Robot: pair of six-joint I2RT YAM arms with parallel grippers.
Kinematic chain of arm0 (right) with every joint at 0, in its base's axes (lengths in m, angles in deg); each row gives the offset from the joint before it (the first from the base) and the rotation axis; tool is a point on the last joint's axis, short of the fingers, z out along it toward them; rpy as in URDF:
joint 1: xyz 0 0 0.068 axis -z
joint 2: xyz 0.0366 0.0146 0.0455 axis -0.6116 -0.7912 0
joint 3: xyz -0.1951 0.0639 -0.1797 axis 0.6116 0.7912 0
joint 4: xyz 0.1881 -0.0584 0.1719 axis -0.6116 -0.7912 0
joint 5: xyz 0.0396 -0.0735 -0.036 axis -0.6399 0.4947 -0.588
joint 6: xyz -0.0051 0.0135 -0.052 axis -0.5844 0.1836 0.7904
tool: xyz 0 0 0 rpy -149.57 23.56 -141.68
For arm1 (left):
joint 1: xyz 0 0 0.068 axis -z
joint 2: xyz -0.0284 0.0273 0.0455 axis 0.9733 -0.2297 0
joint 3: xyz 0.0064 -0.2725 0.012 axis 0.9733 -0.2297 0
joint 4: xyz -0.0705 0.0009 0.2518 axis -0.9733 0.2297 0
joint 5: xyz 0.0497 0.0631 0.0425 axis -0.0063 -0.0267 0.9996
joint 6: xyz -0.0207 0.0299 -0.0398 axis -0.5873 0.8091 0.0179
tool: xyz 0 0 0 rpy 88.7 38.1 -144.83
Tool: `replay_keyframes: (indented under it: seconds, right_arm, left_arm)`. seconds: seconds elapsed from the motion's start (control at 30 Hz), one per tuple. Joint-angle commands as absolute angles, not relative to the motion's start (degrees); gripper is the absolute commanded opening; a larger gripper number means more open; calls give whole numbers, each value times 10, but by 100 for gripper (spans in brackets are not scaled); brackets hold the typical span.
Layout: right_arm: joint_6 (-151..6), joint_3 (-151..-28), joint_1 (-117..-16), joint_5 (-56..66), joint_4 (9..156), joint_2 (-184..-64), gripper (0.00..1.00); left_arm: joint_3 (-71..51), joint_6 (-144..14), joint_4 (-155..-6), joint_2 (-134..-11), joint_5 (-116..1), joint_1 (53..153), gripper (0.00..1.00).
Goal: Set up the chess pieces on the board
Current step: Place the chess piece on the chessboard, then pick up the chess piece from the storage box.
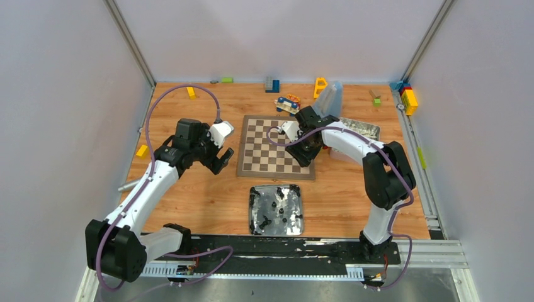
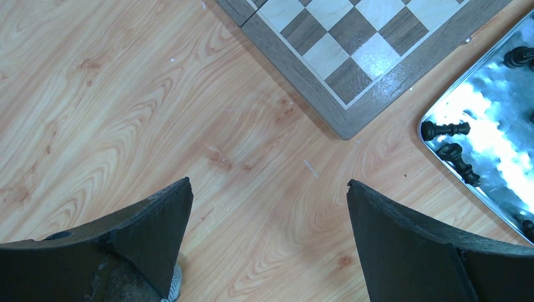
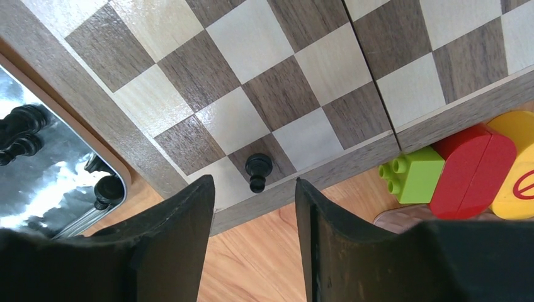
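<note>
The wooden chessboard [image 1: 264, 151] lies mid-table. One black pawn [image 3: 258, 171] stands on a dark square in the board's edge row near a corner. My right gripper [image 3: 252, 184] [image 1: 302, 153] is open and empty, its fingertips just short of that pawn on either side. Several black chess pieces [image 1: 277, 211] lie in a silver tray [image 1: 253, 211] in front of the board. My left gripper [image 2: 269, 184] [image 1: 220, 158] is open and empty over bare wood left of the board's near corner [image 2: 352, 94], with tray pieces [image 2: 444, 130] to its right.
A second silver tray [image 1: 365, 129] sits right of the board, behind the right arm. Green [image 3: 412, 173], red [image 3: 482, 170] and yellow [image 3: 516, 163] toy blocks lie against the board's edge beside my right gripper. More toy blocks [image 1: 272, 83] line the back wall.
</note>
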State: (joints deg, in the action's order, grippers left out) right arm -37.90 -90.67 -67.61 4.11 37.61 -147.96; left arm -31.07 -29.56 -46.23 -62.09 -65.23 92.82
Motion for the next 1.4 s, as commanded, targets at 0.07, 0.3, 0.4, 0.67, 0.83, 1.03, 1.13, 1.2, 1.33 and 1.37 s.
replay_keyframes:
  seconds: [0.07,0.3,0.4,0.67,0.83,1.03,1.13,1.2,1.33,1.37]
  right_arm:
    - [-399,-918,-685,-4,380,-1403,53]
    - [-419,-848,-753,-45,419,-1343,52]
    - [-424,-818,-775,-70,436,-1339,50]
    - [-441,-751,-809,-104,484,-1355,49]
    - [-448,-733,-818,-116,509,-1369,49]
    - [-453,-729,-831,-111,532,-1383,47]
    - [-454,-733,-836,-111,534,-1388,46]
    - [-455,-734,-840,-110,536,-1390,45]
    - [-455,-736,-844,-99,539,-1398,42]
    - [-455,-736,-844,-98,540,-1399,40]
  left_arm:
    - [-318,-296,-481,-602,-649,929,100]
    - [-315,-307,-482,-593,-634,929,100]
    - [-315,-309,-481,-589,-628,929,100]
    - [-313,-309,-478,-588,-628,929,100]
    - [-313,-309,-477,-589,-629,929,100]
    - [-313,-308,-478,-591,-629,929,100]
    - [-314,-307,-478,-591,-629,929,100]
    - [-314,-306,-479,-591,-630,929,100]
    - [-316,-305,-480,-591,-630,929,100]
    - [-316,-305,-481,-590,-630,929,100]
